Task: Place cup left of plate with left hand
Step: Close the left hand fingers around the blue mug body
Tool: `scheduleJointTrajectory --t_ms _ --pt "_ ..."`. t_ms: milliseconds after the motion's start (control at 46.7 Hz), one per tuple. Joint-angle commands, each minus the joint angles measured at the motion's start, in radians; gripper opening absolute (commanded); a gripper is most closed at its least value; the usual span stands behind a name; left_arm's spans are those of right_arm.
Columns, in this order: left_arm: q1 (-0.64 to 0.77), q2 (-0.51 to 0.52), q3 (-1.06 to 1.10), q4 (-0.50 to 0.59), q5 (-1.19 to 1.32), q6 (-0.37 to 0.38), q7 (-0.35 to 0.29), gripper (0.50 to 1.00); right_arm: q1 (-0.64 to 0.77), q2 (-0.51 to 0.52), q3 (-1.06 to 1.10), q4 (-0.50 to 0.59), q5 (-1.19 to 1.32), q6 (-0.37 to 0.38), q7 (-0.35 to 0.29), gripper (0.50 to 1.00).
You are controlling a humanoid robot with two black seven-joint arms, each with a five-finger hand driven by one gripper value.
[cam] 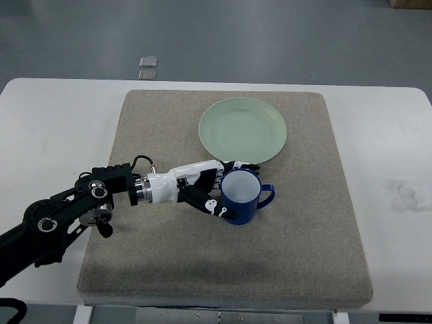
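Cup (pixel 240 196) stood just below the plate (pixel 243 129) with my left hand (pixel 206 189) fingers open around it, so I judged gripping and carrying it leftward came next.

One cup (pixel 241 196), one plate (pixel 243 129), one mat (pixel 324 223) — one robot hand (pixel 214 191).

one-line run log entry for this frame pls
left hand: open around upright blue mug | mug: on beige mat, below round pale green plate, not yet left of it | right arm: not in view
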Motion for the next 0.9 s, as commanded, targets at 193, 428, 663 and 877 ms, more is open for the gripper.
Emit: scheduleJointTrajectory --t_ms 193,428,663,877 --pt "0.0 -0.001 0.0 -0.001 0.0 0.0 -0.063 0.99 0.0 0.0 0.0 0.0 0.0 -0.001 0.0 0.932" --pt "0.0 -0.001 0.0 0.0 0.002 0.0 -0.064 0.996 0.0 0.0 0.0 0.0 0.0 0.0 0.0 0.932" --pt "0.0 -0.001 0.0 0.0 0.003 0.0 -0.064 0.994 0.0 0.0 0.0 0.0 0.0 0.0 0.0 0.932" --pt "0.0 -0.001 0.002 0.0 0.005 0.0 -0.064 0.992 0.0 0.0 0.0 0.0 0.0 0.0 0.0 0.932"
